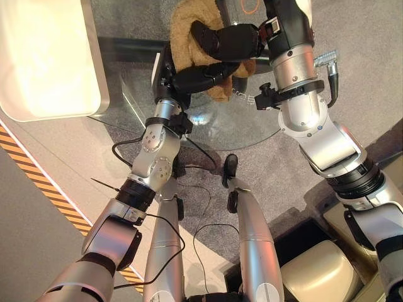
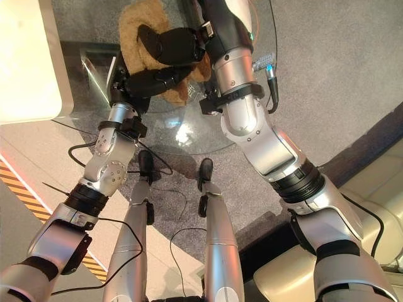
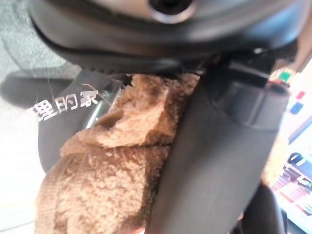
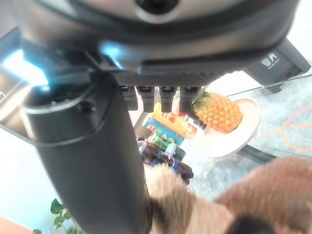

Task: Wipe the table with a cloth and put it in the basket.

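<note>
1. Left hand (image 1: 198, 77), in the upper middle of the left eye view, has its fingers curled round the lower edge of the cloth (image 1: 186, 28).
2. Right hand (image 1: 227, 41) lies just above it, dark fingers bent over the cloth's middle; it looks like a grip, though its wrist view is too close to be sure.
3. Both hands hold the brown, fuzzy cloth over the round glass table (image 1: 252, 132).
4. A pineapple (image 4: 218, 110) on a plate (image 4: 243, 134) sits beyond the cloth in the right wrist view.
5. Judged from this, passing the cloth from the right hand to the left is the step in hand.
6. Next, the right hand needs to let go of the cloth; dropping it in the basket comes later.
</note>
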